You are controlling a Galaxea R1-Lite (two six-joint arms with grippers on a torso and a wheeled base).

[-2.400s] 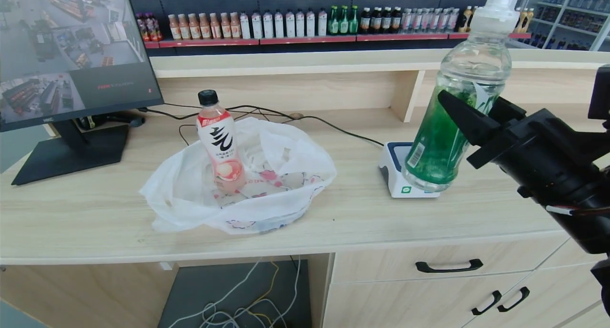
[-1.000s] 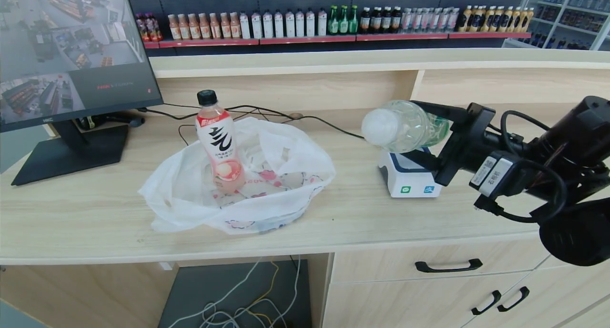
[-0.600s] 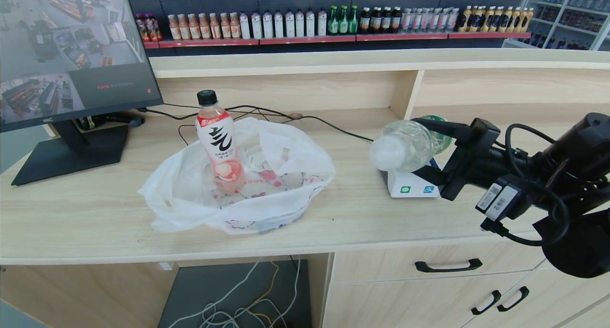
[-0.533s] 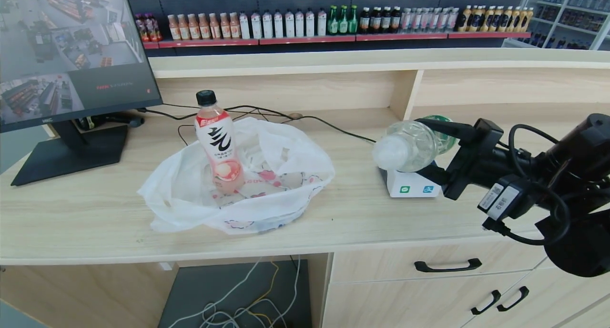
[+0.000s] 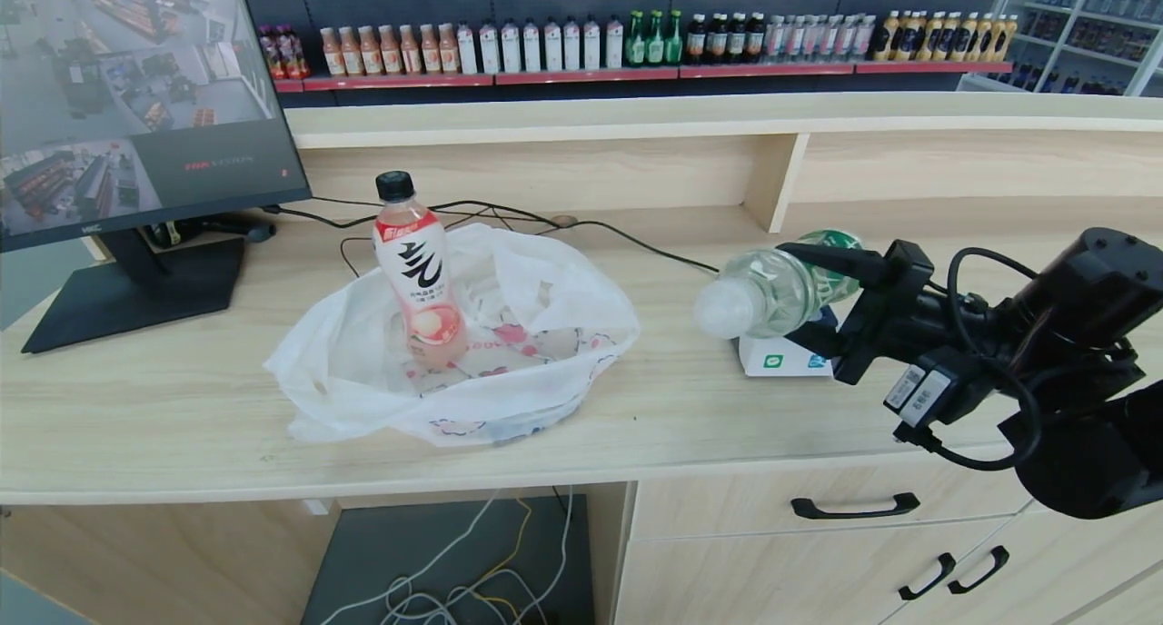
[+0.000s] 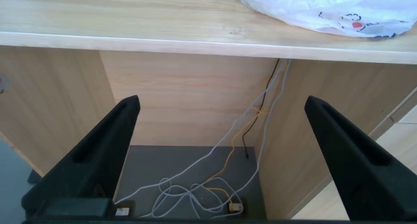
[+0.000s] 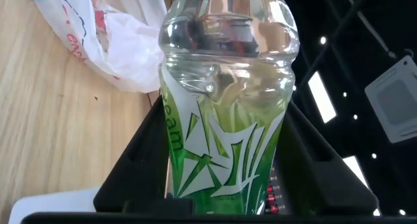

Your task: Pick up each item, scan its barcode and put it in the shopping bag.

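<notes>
My right gripper (image 5: 831, 293) is shut on a clear bottle with a green label (image 5: 772, 289), held on its side with the white cap pointing toward the bag. It hangs just above the white barcode scanner (image 5: 781, 357) on the counter. In the right wrist view the green-label bottle (image 7: 225, 113) sits between the two black fingers (image 7: 140, 159). A pink drink bottle with a black cap (image 5: 413, 271) stands upright inside the white shopping bag (image 5: 536, 334) at the middle of the counter. My left gripper (image 6: 225, 152) is open in front of the counter's front edge, with nothing between its fingers.
A monitor (image 5: 136, 98) on a black stand fills the back left, with black cables (image 5: 509, 216) running behind the bag. A raised wooden ledge (image 5: 636, 116) closes the back of the counter. Drawers with black handles (image 5: 854, 509) sit under the right side. Loose wires (image 6: 215, 185) hang under the counter.
The green-label bottle was upright 2.4 s ago; my right gripper has turned it onto its side and lowered it over the scanner, then shifted it slightly left. The bag and pink bottle stayed put.
</notes>
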